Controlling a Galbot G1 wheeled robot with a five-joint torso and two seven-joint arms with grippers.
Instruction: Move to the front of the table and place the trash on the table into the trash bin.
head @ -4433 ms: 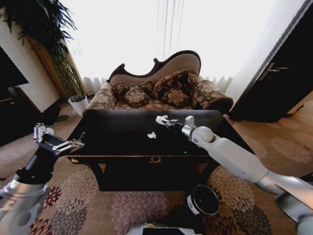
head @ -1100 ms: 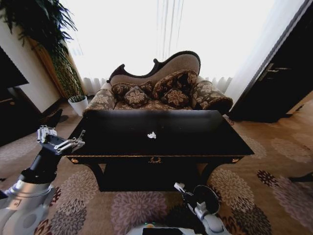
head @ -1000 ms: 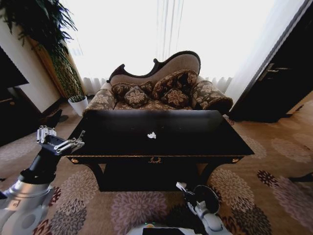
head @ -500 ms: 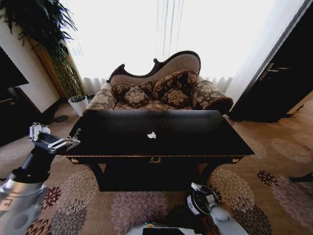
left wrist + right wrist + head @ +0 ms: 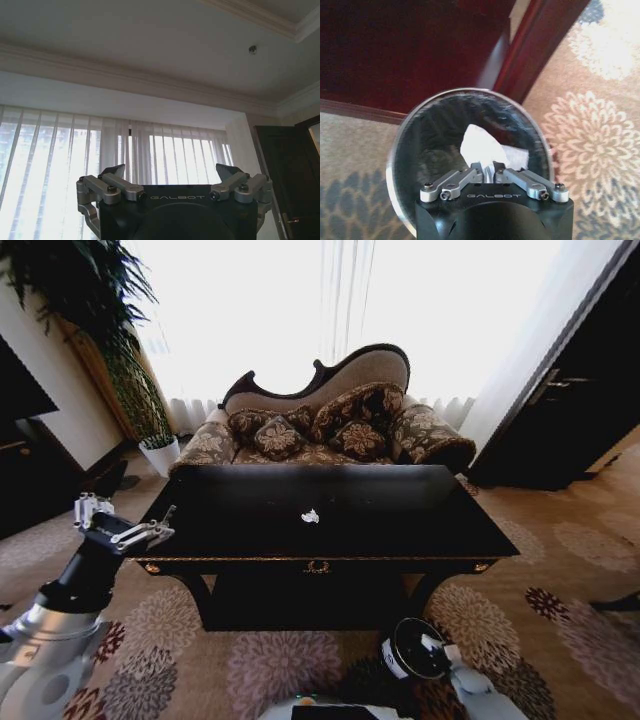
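Head view: robot was parked square to the front of the table (image 5: 250, 540), so the approach looked done. Glossy black top carried one small white paper scrap (image 5: 311, 516) near centre, about 12 o'clock from the gold ornament on the apron. No other trash visible on top. Trash bin (image 5: 398, 652) sat on the carpet at roughly 5 o'clock from the table's front edge, much lower than the top, black inside, white label on its side. Right gripper (image 5: 432, 644) was over the bin's mouth with something white at its tip. Left gripper (image 5: 130, 533) hung idle off the table's left end, around 9 o'clock, fingers spread, holding nothing.

Left wrist view: left gripper (image 5: 170, 176) pointed up at curtains and ceiling, fingers wide apart, empty.

Right wrist view: right gripper (image 5: 489, 172) looked straight down into the trash bin (image 5: 400, 145). Fingers were pinched together on a crumpled white paper wad (image 5: 482, 146), wad inside the rim's outline at about 12 o'clock from the fingertips, not yet let go.

Judgement: wad needs releasing, then the scrap on the table remains to fetch.
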